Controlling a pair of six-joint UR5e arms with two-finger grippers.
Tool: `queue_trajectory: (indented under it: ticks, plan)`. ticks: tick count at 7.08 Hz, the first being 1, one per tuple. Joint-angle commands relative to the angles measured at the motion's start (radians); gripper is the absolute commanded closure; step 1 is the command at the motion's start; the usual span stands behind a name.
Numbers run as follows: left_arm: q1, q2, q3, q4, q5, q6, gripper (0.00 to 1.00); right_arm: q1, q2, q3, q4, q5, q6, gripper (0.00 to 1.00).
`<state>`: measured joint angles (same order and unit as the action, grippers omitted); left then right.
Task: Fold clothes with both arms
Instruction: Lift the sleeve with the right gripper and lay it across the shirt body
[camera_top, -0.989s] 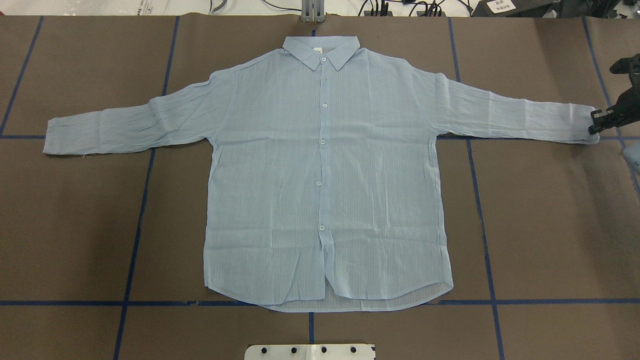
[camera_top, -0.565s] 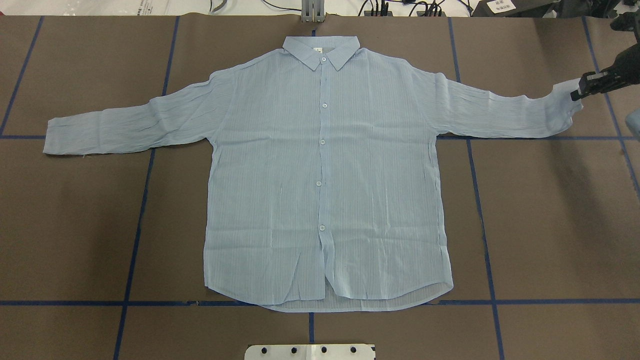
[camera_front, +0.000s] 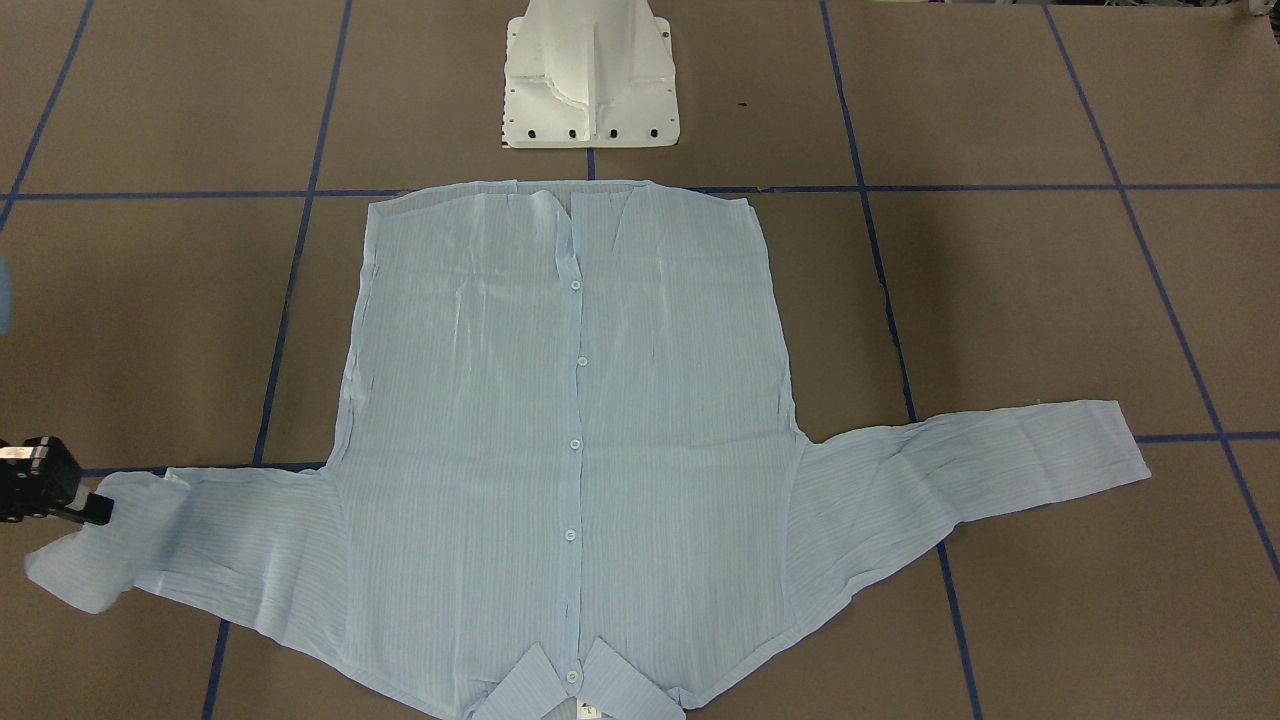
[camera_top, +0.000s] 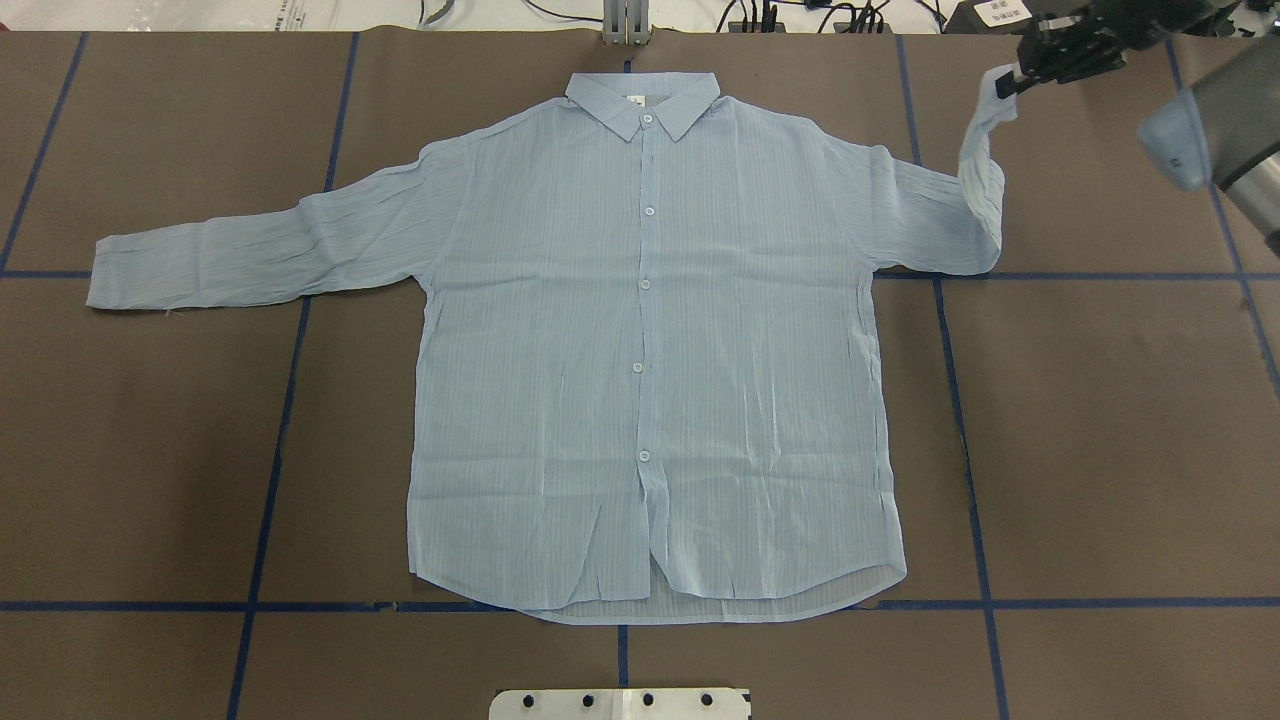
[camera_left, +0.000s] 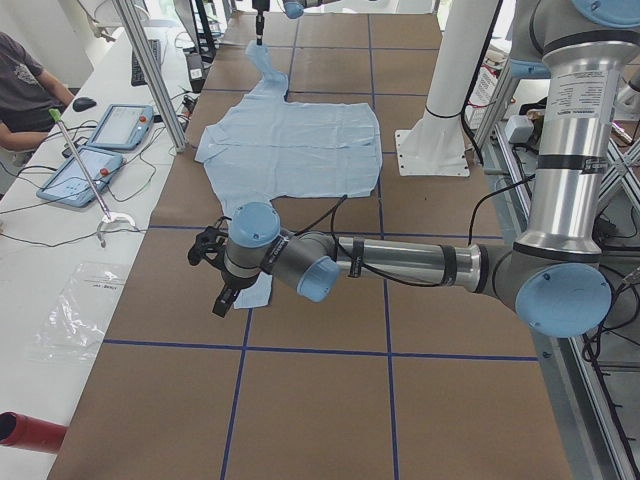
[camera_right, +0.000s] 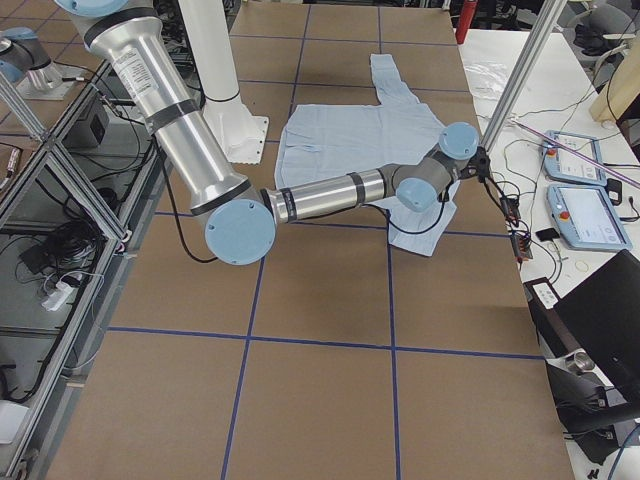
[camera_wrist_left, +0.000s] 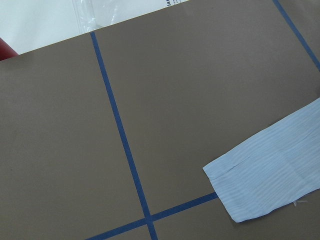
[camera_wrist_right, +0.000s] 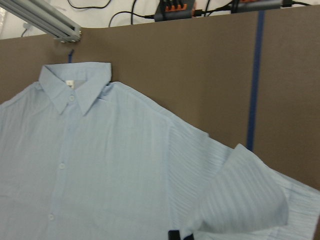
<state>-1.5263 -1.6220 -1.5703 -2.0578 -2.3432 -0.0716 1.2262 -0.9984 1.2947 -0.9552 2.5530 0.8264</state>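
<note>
A brown paper-covered worktop (camera_top: 1100, 450) marked into a grid with blue tape carries a thin pale-blue finely striped long-sleeved shirt (camera_top: 650, 350). The shirt lies flat and buttoned, front up, collar at the far edge and hem near the robot. Its left sleeve (camera_top: 200, 255) lies flat, stretched out to the left. Its right sleeve (camera_top: 985, 190) bends upward off the worktop partway along. The silver-grey right arm (camera_right: 320, 190) reaches out low over the worktop's right end, and the left arm (camera_left: 400, 262) lies stretched nearly level above the left end. A white flared pedestal base (camera_front: 590, 80) stands just behind the hem. On a white side bench at the far edge sit two grey tablet-like panels (camera_left: 125, 125), beside a slanted aluminium post (camera_left: 150, 70), where a seated person (camera_left: 20, 85) rests an arm. The black right end effector (camera_top: 1010, 85) is clenched on the raised right cuff, holding it in the air at the far right. The left end effector (camera_left: 220, 298) points down over the left cuff; whether it is released or clenched, I cannot tell. A small white label (camera_top: 634, 98) inside the collar is too small to read.
</note>
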Motion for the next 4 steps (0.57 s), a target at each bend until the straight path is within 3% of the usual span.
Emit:
queue_trajectory:
  ticks: [1,2,4]
  plan:
    - [0.000,0.005,0.006,0.002,0.002,0.004,0.01,-0.106,0.178,0.002,0.000,-0.031,0.239,1.00]
    - [0.000,0.005,0.009,0.002,0.004,0.007,0.00,-0.156,0.249,-0.001,-0.029,-0.080,0.275,1.00]
    - [0.000,0.008,0.010,0.005,0.005,0.007,0.01,-0.322,0.441,-0.062,-0.152,-0.295,0.281,1.00]
